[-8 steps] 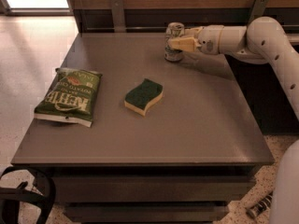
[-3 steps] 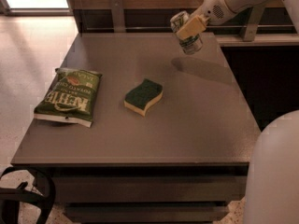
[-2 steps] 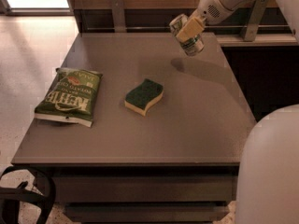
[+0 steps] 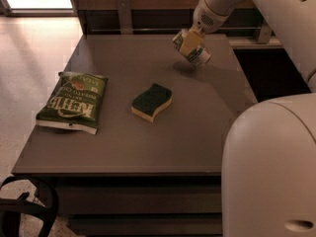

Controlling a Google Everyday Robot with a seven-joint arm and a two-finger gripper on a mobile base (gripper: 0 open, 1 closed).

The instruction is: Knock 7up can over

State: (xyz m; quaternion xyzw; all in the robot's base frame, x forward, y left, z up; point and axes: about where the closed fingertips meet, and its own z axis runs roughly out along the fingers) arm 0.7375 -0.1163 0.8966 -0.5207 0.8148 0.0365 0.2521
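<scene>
The 7up can [image 4: 195, 53] is a small silver can with green markings, tilted on its side and held in the air above the far right part of the table [image 4: 148, 147]. My gripper [image 4: 190, 42] is shut on the can, its tan fingers [image 4: 187, 43] across the can's body. The white arm comes down from the upper right. The can's shadow lies on the tabletop just below it.
A green and yellow sponge [image 4: 152, 101] lies near the table's middle. A green chip bag [image 4: 74, 101] lies flat at the left. A large white robot body part [image 4: 271, 167] fills the lower right. A rail and dark wall run behind the table.
The can was standing on the table's far edge with my gripper at it; now it is lifted and tilted. Over the last second it has moved slightly down and left.
</scene>
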